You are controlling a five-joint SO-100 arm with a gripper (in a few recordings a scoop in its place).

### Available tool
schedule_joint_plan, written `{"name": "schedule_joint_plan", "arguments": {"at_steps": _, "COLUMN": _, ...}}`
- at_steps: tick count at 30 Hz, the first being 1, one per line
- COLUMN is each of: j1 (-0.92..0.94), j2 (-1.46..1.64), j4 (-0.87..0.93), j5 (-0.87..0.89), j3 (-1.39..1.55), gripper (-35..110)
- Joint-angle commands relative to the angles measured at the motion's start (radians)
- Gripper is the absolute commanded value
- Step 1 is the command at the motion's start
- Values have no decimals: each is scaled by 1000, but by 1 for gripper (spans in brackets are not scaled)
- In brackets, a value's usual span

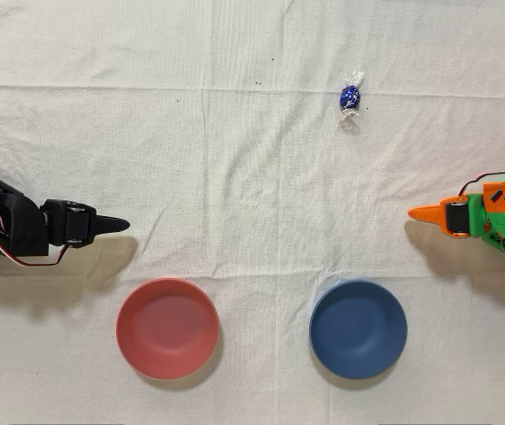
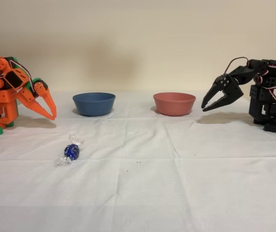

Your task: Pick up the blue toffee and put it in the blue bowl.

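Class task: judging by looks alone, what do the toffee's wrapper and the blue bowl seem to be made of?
The tiny blue toffee: shiny dark-blue foil with clear, crinkled twisted ends, probably plastic film. The round dark-blue bowl: smooth and matte without glare, likely plastic, possibly ceramic.

Orange arm (image 2: 7, 82), green base, black servos, red-white cables, pointed jaws

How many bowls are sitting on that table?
2. The blue bowl lies at the lower right in the overhead view, nearer the orange arm; the pinkish-red bowl lies at the lower left. Both look empty, and nothing seems hidden.
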Motion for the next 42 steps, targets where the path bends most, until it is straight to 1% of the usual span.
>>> {"name": "schedule_joint_plan", "arguments": {"at_steps": 1, "j1": 44, "j2": -80, "j4": -3, "j5": -29, "j3": -117, "gripper": 0}}
{"name": "schedule_joint_plan", "arguments": {"at_steps": 8, "j1": 48, "j2": -322, "j4": -3, "j5": -31, "j3": -428, "gripper": 0}}
{"name": "schedule_joint_plan", "arguments": {"at_steps": 13, "j1": 123, "j2": -471, "j4": -3, "j5": 3, "j3": -597, "gripper": 0}}
{"name": "schedule_joint_plan", "arguments": {"at_steps": 15, "j1": 158, "j2": -512, "j4": -3, "j5": 18, "j3": -634, "gripper": 0}}
{"name": "schedule_joint_plan", "arguments": {"at_steps": 21, "j1": 296, "j2": -641, "j4": -5, "j5": -48, "j3": -716, "gripper": 0}}
{"name": "schedule_joint_plan", "arguments": {"at_steps": 25, "j1": 385, "j2": -761, "j4": -5, "j5": -58, "j3": -793, "gripper": 0}}
{"name": "schedule_joint_plan", "arguments": {"at_steps": 33, "j1": 537, "j2": -979, "j4": -5, "j5": 35, "j3": -962, "gripper": 0}}
{"name": "schedule_joint_plan", "arguments": {"at_steps": 37, "j1": 595, "j2": -1057, "j4": -5, "j5": 48, "j3": -1026, "gripper": 0}}
{"name": "schedule_joint_plan", "arguments": {"at_steps": 40, "j1": 626, "j2": -1098, "j4": -12, "j5": 23, "j3": -1057, "gripper": 0}}
{"name": "schedule_joint_plan", "arguments": {"at_steps": 42, "j1": 644, "j2": -1118, "j4": -37, "j5": -61, "j3": -1063, "gripper": 0}}
